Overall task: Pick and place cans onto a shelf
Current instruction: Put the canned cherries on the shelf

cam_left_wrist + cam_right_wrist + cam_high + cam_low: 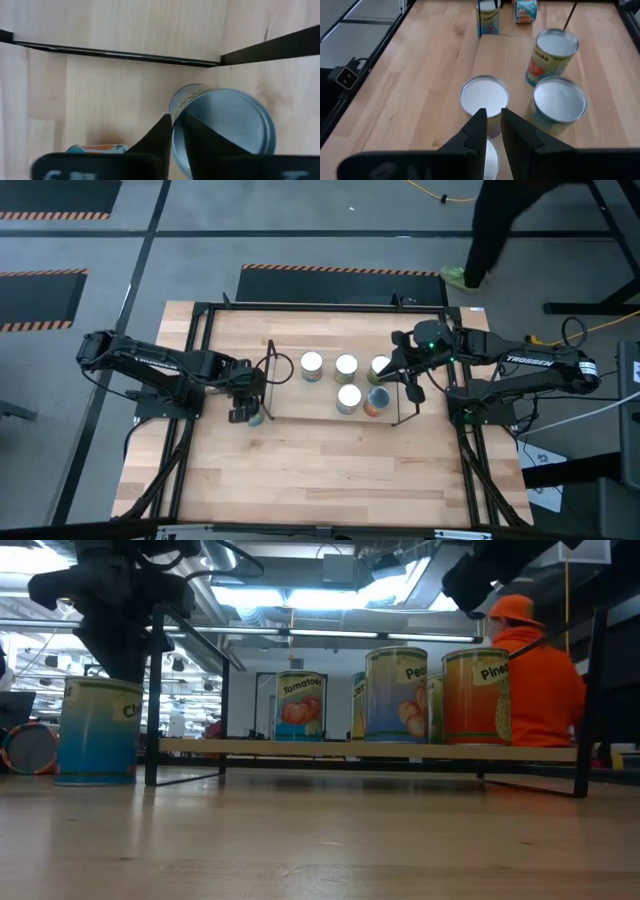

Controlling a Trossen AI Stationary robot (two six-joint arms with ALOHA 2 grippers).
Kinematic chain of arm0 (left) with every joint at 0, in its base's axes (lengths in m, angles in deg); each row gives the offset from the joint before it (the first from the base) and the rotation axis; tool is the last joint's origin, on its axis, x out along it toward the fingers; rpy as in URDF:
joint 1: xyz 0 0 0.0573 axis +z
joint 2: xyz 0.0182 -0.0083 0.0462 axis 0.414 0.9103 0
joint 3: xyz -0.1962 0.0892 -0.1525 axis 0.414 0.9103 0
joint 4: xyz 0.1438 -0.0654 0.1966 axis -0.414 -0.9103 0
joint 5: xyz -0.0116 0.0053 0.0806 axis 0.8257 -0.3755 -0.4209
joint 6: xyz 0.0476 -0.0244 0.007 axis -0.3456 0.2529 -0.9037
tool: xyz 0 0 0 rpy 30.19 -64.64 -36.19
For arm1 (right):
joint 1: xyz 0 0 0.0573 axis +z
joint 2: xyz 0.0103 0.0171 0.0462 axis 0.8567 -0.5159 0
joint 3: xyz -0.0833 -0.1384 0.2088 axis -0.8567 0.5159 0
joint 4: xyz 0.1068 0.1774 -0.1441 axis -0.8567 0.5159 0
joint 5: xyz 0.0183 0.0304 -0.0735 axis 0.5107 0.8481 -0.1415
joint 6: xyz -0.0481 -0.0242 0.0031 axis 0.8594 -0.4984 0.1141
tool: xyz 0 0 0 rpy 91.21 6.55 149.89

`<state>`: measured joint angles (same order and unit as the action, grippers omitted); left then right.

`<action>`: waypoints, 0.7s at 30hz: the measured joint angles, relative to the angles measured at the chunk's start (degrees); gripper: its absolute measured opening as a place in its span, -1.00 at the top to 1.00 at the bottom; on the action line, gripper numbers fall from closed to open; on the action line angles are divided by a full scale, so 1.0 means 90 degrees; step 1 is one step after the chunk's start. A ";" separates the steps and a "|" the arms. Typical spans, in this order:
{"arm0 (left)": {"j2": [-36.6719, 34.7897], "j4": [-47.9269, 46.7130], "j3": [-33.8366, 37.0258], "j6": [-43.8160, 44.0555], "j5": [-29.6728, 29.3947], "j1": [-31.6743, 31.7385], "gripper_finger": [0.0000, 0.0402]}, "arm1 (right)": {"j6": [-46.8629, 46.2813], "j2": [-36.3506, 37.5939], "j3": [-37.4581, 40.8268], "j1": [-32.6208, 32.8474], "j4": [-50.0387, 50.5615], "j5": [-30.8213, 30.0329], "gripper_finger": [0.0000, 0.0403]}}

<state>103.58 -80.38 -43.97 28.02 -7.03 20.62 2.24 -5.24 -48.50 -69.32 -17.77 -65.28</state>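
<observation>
The shelf (300,408) is a low black wire rack at mid-table with a pale deck (300,747). Several cans stand on it, among them a tomato can (300,705), a peach can (397,690) and a pineapple can (478,695). A blue-labelled can (100,730) stands on the table just left of the shelf. My left gripper (172,135) is closing on this can's rim. My right gripper (492,130) is slightly open above the white-topped cans (485,97) at the shelf's right end, clear of them. My left gripper points down with slightly open, closing fingers astride the edge of the blue can's silver top (190,125). I cannot tell whether the fingers touch it. The can stands upright on the table.
A small teal and orange can (525,10) is on the table next to the blue can. The black table-edge frame (200,360) runs around the work area. A person in orange (530,670) is beyond the table. Bare wood lies toward the near edge (320,470).
</observation>
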 joint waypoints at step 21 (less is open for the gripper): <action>-0.0624 -0.0088 0.0053 0.1468 0.1746 -0.0138 1.00 | 0.0005 0.0000 0.0000 -0.0001 -0.0653 -0.0001 0.69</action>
<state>97.96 -81.17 -43.50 41.24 8.68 19.38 2.28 -5.24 -48.50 -69.33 -23.65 -65.30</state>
